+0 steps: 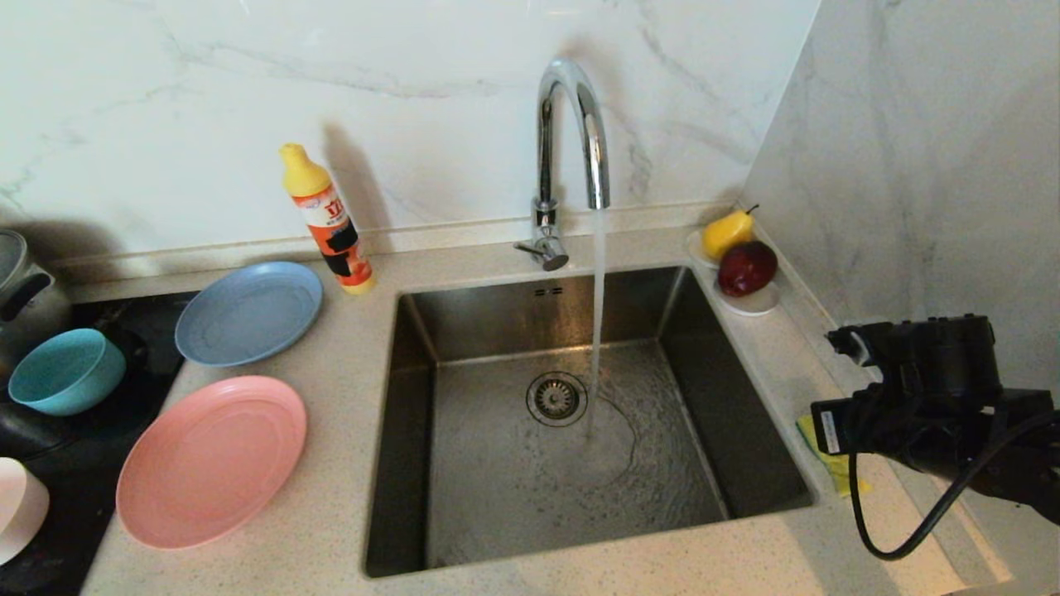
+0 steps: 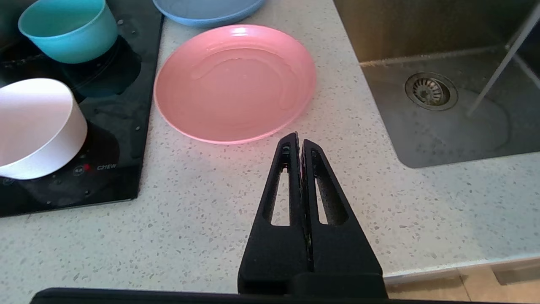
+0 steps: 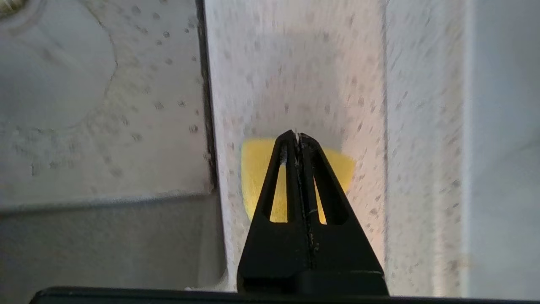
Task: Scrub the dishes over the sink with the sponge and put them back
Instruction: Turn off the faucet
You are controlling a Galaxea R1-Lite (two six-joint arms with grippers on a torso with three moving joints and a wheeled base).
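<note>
**Sponge waits under a clenched right hand**

The small yellow foam sponge (image 3: 341, 169) lies flat on the speckled stone desk (image 1: 348, 389), on the narrow strip between the right rim of the square stainless steel sink (image 1: 745, 430) and the wall. The right hand (image 3: 298, 134) hangs directly above it, fingers pressed together and grasping nothing; its tips cover the sponge's middle in the right wrist view. In the head view only a yellow corner shows beside the arm.

The main risk, as I judge it: with the fingers clenched, a descent would only press or shove the sponge, perhaps sideways over the rim into the basin, where water runs from the tall chrome gooseneck faucet (image 1: 571, 124). The hand would need to spread its fingers first. The wall close by also leaves little room.

The left hand (image 2: 299, 141), also clenched and empty, idles over the desk just short of the large pink plastic plate (image 2: 234, 82).
</note>
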